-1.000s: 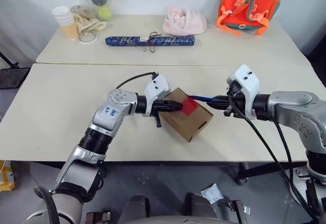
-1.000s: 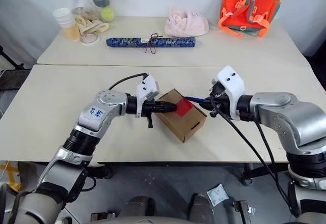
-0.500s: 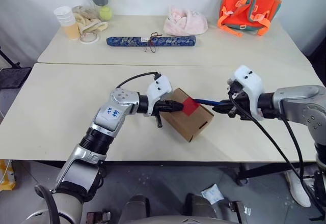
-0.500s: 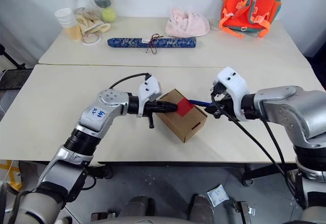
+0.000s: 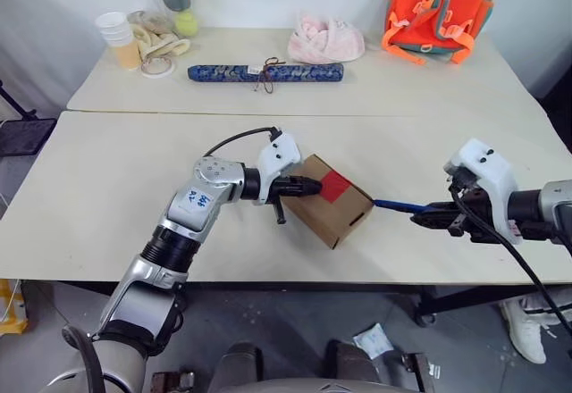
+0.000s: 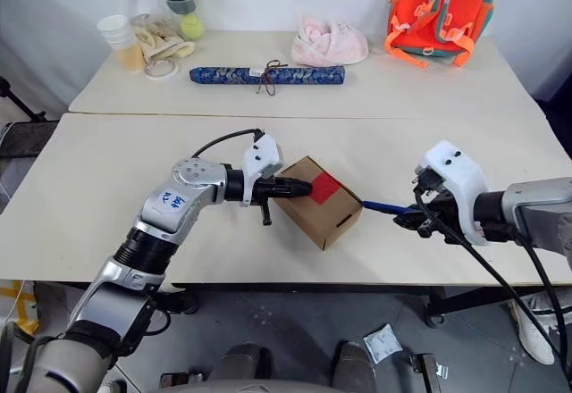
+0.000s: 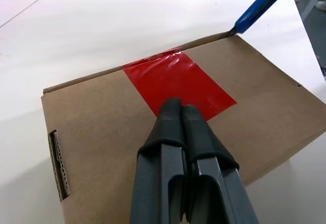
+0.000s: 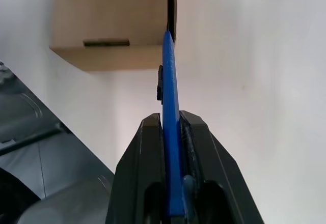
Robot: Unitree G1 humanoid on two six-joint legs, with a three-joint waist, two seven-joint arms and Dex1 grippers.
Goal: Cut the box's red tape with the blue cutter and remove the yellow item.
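On the bench (image 5: 107, 170), the left gripper (image 5: 315, 188) rests its jaws, pressed fully together and holding nothing, on the red tape (image 5: 336, 185) atop the box (image 5: 338, 202), which sits mid-bench. To the right, the right gripper (image 5: 420, 218) has its jaws clamped on the blue cutter (image 5: 393, 204), its tip just beside the box's right edge.

The two head views look forward and down from above over the near table (image 5: 98, 196), taking in the far table and wall behind; they share nearly the whole scene, slightly offset sideways. The left wrist view looks along closed fingers (image 7: 173, 127), very close onto the box (image 7: 91, 112) top. The right wrist view looks along the cutter (image 8: 170, 127) toward the box's side, farther off.
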